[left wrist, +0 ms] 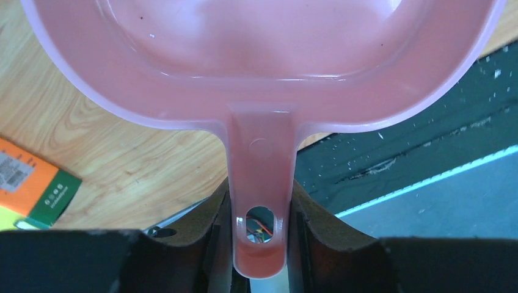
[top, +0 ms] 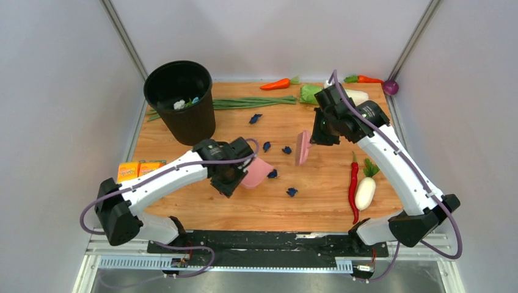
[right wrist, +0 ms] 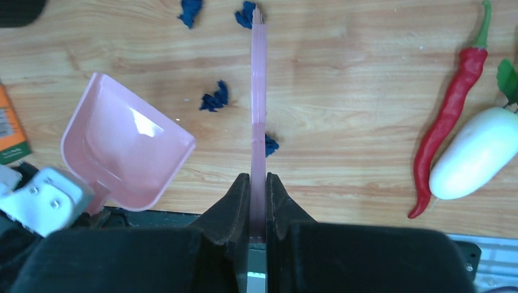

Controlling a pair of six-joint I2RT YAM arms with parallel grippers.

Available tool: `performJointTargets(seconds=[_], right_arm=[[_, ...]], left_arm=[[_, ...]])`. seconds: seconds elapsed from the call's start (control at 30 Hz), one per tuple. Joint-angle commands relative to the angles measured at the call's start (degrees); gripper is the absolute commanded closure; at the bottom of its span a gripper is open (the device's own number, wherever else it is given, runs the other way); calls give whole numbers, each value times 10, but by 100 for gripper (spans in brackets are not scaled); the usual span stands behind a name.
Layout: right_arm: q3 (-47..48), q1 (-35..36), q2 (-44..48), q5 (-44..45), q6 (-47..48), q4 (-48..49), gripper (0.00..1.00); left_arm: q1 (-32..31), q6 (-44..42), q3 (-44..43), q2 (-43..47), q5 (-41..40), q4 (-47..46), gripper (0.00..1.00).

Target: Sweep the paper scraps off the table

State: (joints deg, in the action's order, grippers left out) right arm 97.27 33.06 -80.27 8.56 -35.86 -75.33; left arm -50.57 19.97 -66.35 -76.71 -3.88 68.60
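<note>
Two small orange cardboard boxes (top: 140, 170) lie side by side at the left edge of the light-brown wood-grain table (top: 317, 207). Behind them stands a round black plastic bucket (top: 180, 101) with white and light-blue bits of trash in its bottom, and a bundle of long green onions (top: 256, 102) stretches rightward from its base.

The left gripper (left wrist: 261, 192) is clamped on the slim handle of a translucent pink plastic dustpan (top: 256, 173), one finger on each side of the handle. The pan's mouth faces right, towards the middle of the board. Whether its lip touches the wood cannot be told.

Five tiny dark navy-blue paper scraps (top: 286, 149) show on the table from above. One lies near the green onions, two sit close together between the arms, one is just beside the dustpan's lip, and one lies nearer the front edge.

The right gripper (right wrist: 258, 183) is closed tight on a flat pink plastic brush (top: 302, 147). The wrist camera sees the brush edge-on as a thin strip, with scraps on either side of it.

Further right lie a long red chilli pepper (top: 353, 186) and a white radish with green leaves (top: 365, 192), just beside each other. Along the far edge are two orange carrots (top: 276, 84), a green and white Chinese cabbage and a small purple onion (top: 391, 87).
</note>
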Motion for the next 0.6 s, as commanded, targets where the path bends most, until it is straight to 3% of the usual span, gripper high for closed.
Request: performJointTargets(seconds=[0.0,0.33,0.57], right_arm=[[-37,8,22,11,-14,-53,100],[-103,9,54,30,-24,-53,100],[-137,15,42,31,-2,-53,100]], left_arm=[[-81,-29,-30,-51,-15,30,100],[-130,-47,15,-27,33,0,100],[-168,-49,18,-94,30,-18,100]])
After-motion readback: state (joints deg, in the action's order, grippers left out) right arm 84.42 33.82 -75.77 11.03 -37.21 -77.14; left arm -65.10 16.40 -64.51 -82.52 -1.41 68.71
